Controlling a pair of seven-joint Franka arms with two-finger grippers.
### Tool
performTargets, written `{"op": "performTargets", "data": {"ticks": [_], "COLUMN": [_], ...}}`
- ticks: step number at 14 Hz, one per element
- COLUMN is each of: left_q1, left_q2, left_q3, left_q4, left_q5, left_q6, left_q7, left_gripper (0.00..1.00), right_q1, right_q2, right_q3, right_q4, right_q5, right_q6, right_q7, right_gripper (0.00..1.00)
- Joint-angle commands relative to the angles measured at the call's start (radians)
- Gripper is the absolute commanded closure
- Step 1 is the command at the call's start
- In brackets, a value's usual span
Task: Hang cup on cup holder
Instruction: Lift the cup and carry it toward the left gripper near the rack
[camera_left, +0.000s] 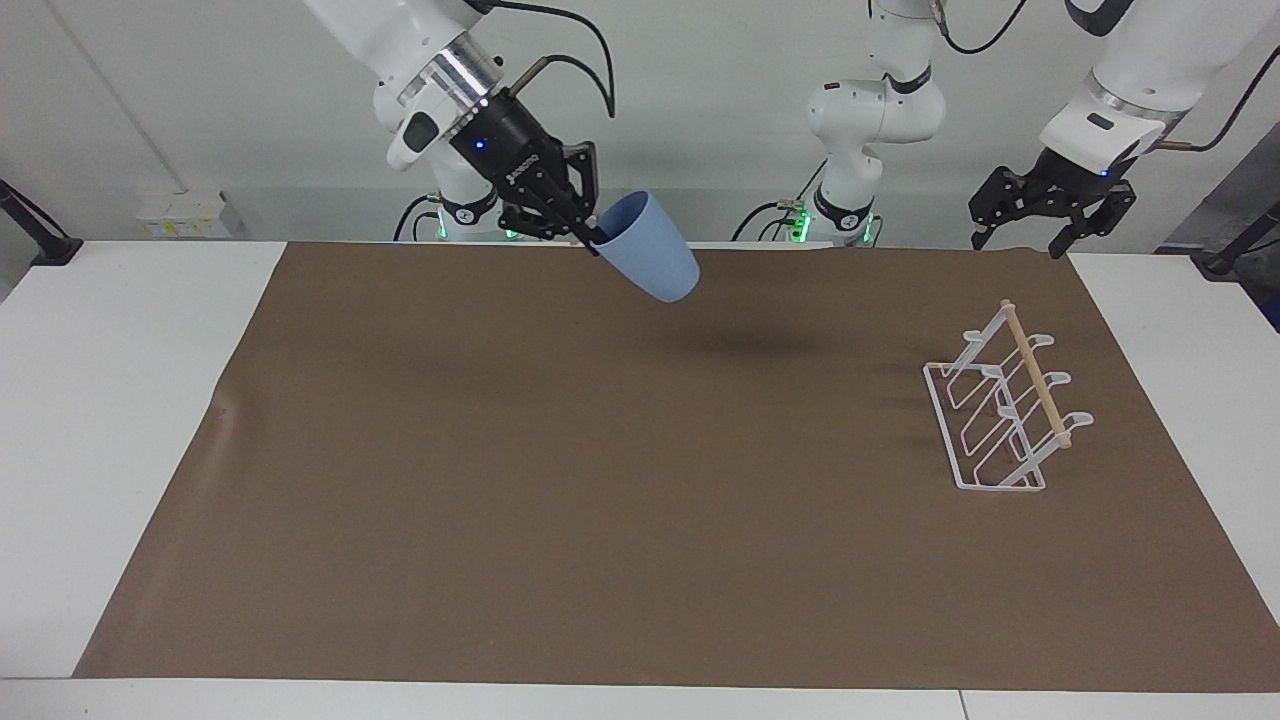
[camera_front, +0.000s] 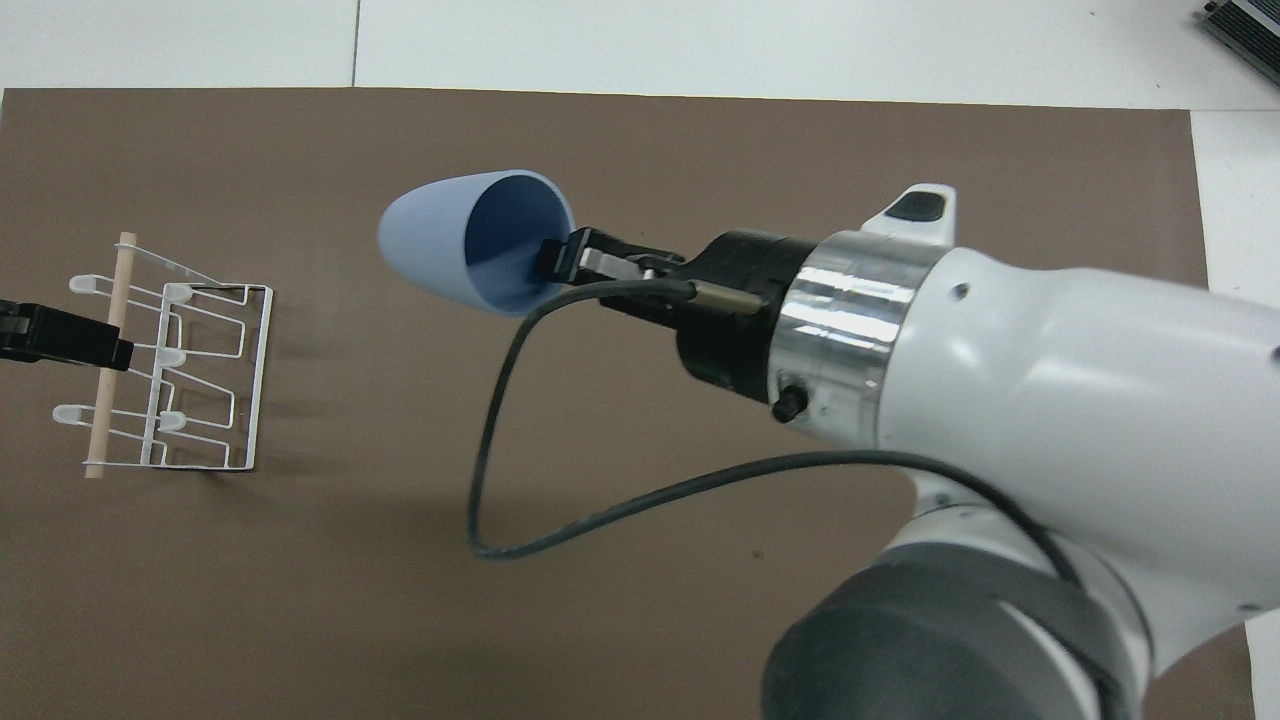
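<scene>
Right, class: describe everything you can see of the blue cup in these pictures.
The cup is a small, light blue tumbler with no handle, plain and matte like plastic, tapering from a wide rim to a narrower rounded base. Its inside looks a darker blue and empty. It hangs in the air over the brown mat, tilted, its base toward the cup holder. The right gripper is shut on its rim, one finger inside and one outside. Nothing else touches it.
</scene>
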Motion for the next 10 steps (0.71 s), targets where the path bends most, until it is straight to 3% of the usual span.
{"op": "performTargets", "data": {"ticks": [1, 5, 10], "left_q1": [0.005, 0.005, 0.005], "left_q2": [-0.030, -0.030, -0.030], "left_q3": [-0.001, -0.001, -0.001], "left_q4": [-0.036, -0.036, -0.036], "left_q5": [-0.006, -0.006, -0.006], "left_q6": [0.015, 0.015, 0.015], "left_q7": [-0.009, -0.009, -0.009], "left_gripper": [0.00, 0.00, 0.00], "right_q1": [0.045, 0.179, 0.211], "right_q2": [0.017, 0.092, 0.143], "right_q3": [-0.005, -0.005, -0.005], "right_q4": [0.011, 0.014, 0.038], "right_q5": [0.031, 0.107, 0.112], "right_q6": [0.026, 0.220, 0.235], "right_q7": [0.076, 0.153, 0.182], "right_gripper": [1.00, 1.00, 1.00]}}
